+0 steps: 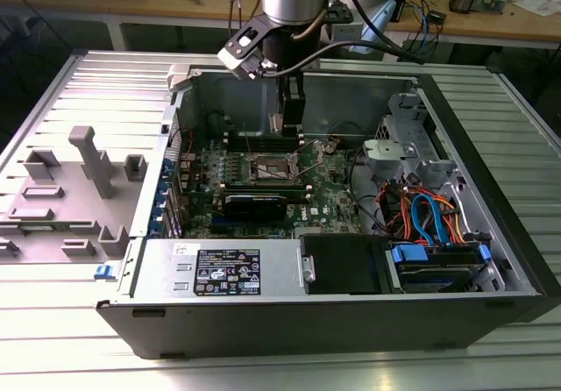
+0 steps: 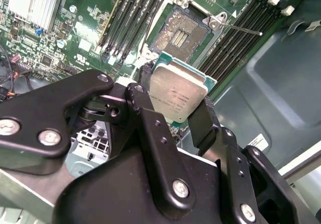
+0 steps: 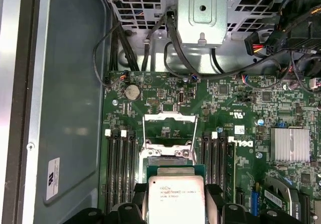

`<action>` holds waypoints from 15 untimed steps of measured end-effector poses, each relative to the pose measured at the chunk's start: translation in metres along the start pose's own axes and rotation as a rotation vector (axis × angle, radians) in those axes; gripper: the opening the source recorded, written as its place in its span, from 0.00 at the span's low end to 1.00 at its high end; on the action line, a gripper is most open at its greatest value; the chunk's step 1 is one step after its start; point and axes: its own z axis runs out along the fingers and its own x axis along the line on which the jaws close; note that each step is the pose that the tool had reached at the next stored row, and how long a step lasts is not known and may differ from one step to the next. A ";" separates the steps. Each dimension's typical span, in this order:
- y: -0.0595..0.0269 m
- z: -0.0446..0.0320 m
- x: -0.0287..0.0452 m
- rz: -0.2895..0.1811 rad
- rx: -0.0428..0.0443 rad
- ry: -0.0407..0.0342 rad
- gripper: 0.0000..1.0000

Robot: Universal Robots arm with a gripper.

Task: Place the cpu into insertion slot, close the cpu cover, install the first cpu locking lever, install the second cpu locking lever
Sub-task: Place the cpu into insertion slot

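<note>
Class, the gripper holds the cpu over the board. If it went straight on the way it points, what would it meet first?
Probably the open slot: the gripper, shut on the cpu, points down at the board, the slot just ahead and its cover raised. Depth is unclear.

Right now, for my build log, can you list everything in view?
cpu: one, silver-grey, held in the pincer, not seated
insertion slot: one, dark centre, on the green board, empty
cpu cover: one, silver, raised open at the slot's edge
memory slots: several, black, either side of the slot
computer case: one, black and grey, lying open
cables: several, blue and orange, inside the case
pincer: one, black, shut on the cpu
</note>
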 end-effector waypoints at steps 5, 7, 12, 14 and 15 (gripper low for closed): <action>-0.0001 0.0000 0.0000 0.000 -0.0001 0.0009 0.54; -0.0001 0.0000 0.0000 0.000 -0.0001 0.0010 0.54; -0.0002 0.0001 0.0001 0.000 0.0004 0.0010 0.54; -0.0006 0.0005 0.0002 0.000 0.0003 0.0011 0.54; -0.0012 0.0010 0.0003 0.000 0.0002 0.0012 0.54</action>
